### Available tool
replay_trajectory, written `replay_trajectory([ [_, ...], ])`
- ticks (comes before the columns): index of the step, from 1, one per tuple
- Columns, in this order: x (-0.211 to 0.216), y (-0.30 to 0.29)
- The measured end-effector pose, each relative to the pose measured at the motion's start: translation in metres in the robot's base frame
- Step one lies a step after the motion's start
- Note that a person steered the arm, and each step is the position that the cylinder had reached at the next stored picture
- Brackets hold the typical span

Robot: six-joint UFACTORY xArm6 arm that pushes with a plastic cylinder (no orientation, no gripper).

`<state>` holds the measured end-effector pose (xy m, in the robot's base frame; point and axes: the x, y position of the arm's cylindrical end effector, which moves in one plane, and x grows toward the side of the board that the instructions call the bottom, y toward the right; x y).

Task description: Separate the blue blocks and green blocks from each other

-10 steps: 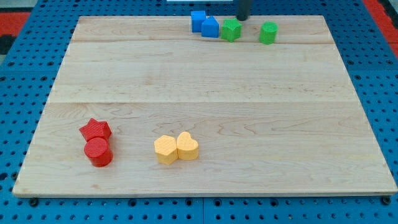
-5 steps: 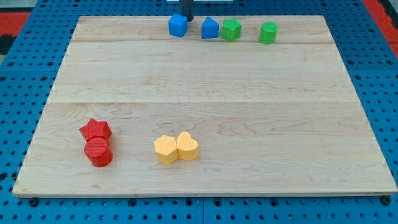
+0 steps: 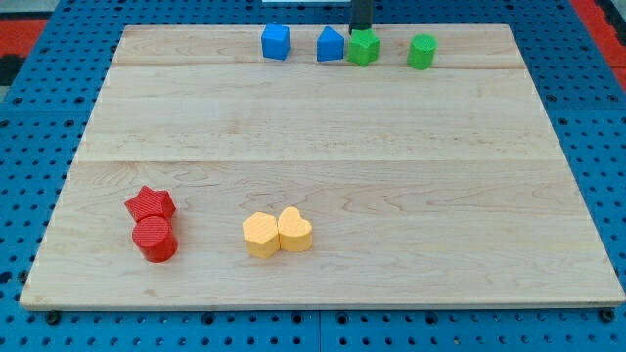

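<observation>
Your wooden board [image 3: 323,147] carries everything, no containers here. My tip [image 3: 359,32] sits at the view's top edge, just behind the green star-like block [image 3: 364,47], which stands close beside the blue house-shaped block [image 3: 331,45]; it's a bare rod, gripping nothing.

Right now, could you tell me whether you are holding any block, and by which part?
Nothing is held; my tip stands just above the green block beside the blue block.
</observation>
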<state>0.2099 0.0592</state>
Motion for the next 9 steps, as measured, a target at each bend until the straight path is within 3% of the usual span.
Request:
replay_trajectory([
  [3, 0.023, -0.066],
  [5, 0.031, -0.041],
  [6, 0.056, -0.035],
  [7, 0.063, -0.062],
  [8, 0.041, -0.097],
  [9, 0.039, -0.084],
])
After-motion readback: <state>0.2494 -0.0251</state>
